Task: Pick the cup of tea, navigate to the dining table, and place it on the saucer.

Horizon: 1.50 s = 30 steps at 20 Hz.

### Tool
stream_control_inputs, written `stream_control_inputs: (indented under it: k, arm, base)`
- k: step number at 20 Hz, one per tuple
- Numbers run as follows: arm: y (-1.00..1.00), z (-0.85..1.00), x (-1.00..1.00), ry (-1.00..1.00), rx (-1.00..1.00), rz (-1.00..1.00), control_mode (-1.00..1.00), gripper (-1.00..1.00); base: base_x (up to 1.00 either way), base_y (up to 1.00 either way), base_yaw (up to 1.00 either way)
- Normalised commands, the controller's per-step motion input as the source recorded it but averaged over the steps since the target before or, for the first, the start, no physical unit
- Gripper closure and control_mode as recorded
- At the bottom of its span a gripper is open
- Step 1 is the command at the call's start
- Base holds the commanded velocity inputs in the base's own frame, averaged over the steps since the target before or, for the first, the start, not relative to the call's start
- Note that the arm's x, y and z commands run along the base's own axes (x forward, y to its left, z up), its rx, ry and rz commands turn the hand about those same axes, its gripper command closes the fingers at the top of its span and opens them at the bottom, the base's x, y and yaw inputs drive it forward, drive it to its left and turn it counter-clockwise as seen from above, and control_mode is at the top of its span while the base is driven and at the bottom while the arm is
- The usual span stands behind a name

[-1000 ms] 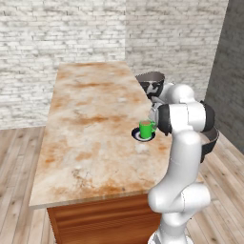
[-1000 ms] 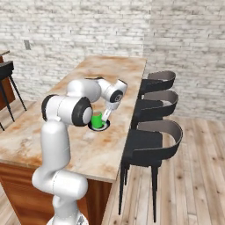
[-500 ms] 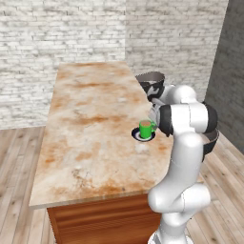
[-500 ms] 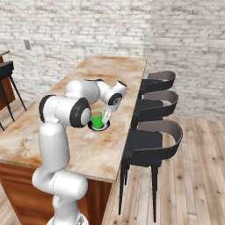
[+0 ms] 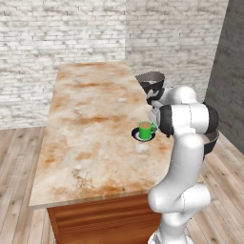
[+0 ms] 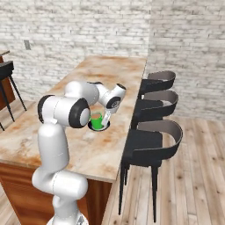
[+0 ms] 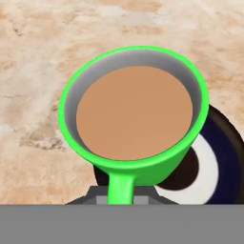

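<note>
The cup of tea point(image 5: 145, 129) point(image 6: 96, 119) is a bright green mug full of brown liquid. It is upright over the black-and-white saucer point(image 5: 137, 136) point(image 6: 99, 128), near the right edge of the dining table point(image 5: 90, 119) point(image 6: 118, 70). Whether it touches the saucer I cannot tell. My gripper point(image 5: 153, 125) point(image 6: 107, 117) is shut on the cup's handle. In the hand view the cup point(image 7: 133, 112) fills the middle, its handle running down into the gripper point(image 7: 120, 198). There the saucer point(image 7: 212, 167) shows under the cup and to its right.
Three dark chairs point(image 6: 154, 136) line the table's long side next to the saucer; one chair back point(image 5: 151, 82) shows beyond my arm. A dark stool point(image 6: 6, 72) stands at far left. Brick walls close the room behind the table.
</note>
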Motion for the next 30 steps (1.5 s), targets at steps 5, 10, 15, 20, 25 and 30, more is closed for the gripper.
stream_control_inputs:
  k: [5, 10, 15, 20, 25, 30]
  arm:
    - [0.00, 0.00, 0.19, 0.00, 0.00, 0.00, -1.00, -1.00]
    - [0.00, 0.00, 0.32, 0.06, 0.00, 0.00, -1.00, -1.00]
    - [0.00, -0.07, 0.23, 0.07, 0.00, 0.00, -1.00, -1.00]
    - [0.00, -0.24, 0.05, 0.11, 0.00, 0.01, -1.00, -1.00]
    - [0.00, -0.20, 0.00, 0.10, 0.00, 0.04, -1.00, -1.00]
    - [0.00, 0.10, 0.00, 0.01, 0.01, 0.05, -1.00, -1.00]
  base:
    - [0.00, 0.00, 0.00]
    - [0.00, 0.00, 0.00]
    - [0.00, 0.00, 0.00]
    - [0.00, 0.00, 0.00]
    - [0.00, 0.00, 0.00]
    - [0.00, 0.00, 0.00]
